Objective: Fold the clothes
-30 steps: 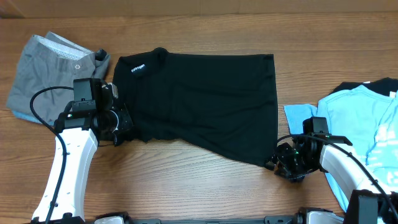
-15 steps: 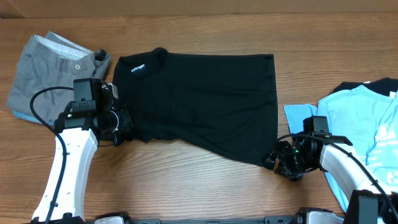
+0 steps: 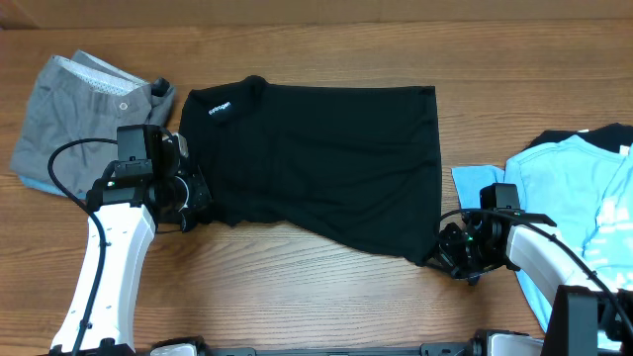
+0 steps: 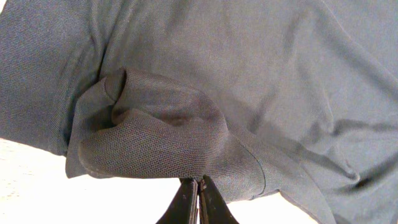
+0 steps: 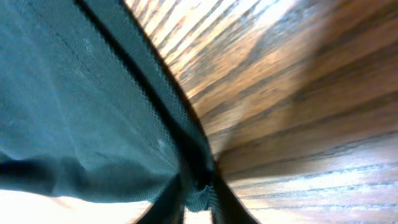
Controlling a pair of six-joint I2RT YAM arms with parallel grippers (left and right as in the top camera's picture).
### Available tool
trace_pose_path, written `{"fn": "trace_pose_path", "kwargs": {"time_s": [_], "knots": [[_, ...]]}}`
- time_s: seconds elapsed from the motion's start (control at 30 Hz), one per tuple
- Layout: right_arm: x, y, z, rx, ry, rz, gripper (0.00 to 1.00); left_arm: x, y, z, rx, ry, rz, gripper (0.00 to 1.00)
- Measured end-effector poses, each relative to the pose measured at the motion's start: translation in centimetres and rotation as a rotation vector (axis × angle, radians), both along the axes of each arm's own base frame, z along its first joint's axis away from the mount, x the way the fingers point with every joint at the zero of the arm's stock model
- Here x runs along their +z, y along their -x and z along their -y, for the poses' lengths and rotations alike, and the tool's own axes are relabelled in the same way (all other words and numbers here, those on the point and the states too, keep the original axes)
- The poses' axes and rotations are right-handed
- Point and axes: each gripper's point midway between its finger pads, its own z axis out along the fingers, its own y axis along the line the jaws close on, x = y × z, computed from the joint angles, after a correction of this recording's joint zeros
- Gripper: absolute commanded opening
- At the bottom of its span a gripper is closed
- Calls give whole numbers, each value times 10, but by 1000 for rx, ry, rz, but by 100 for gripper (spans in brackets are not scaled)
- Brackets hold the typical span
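The left gripper [image 4: 198,184] is pinched tight on a bunched fold at the near left corner of the black knit T-shirt [image 3: 316,158]. The right gripper [image 5: 198,190] is closing on the shirt's hem at its near right corner. The shirt lies spread flat across the middle of the brown wood-grain table [image 3: 297,297], between the two grippers, with a crumpled grey garment [image 3: 69,109] at the far left and a pale blue garment [image 3: 569,188] at the right edge.
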Motion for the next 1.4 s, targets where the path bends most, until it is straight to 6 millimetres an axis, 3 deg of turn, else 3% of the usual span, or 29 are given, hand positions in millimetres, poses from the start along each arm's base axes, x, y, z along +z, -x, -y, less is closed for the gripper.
{"fn": "trace_pose_path", "kwargs": {"time_s": [0.23, 0.33, 0.57, 0.67, 0.83, 0.97, 1.17, 1.27, 1.4], "knots": [[1, 8, 9, 9, 59, -51, 4, -1, 2, 0, 0, 1, -9, 4], [12, 9, 16, 22, 103, -60, 4, -3, 7, 1, -12, -1, -27, 5], [53, -24, 48, 22, 292, 95, 4, -7, 23, 5, -40, 11, -92, 9], [61, -28, 57, 15, 347, 116, 4, -9, 28, 6, -54, 11, -111, 11], [60, -18, 79, -26, 431, 63, 4, -11, 40, 7, -77, 12, -156, 32], [60, -17, 92, -73, 460, 52, 4, -13, 50, 9, -80, 23, -195, 33], [60, -20, 94, -86, 466, 61, 4, -17, 59, 24, -138, 20, -226, 36], [60, -21, 94, -88, 464, 67, 4, -29, 64, 30, -170, 0, -233, 34], [60, -21, 93, -88, 459, 68, 4, -51, 67, 24, -167, -54, -228, 35]]}}
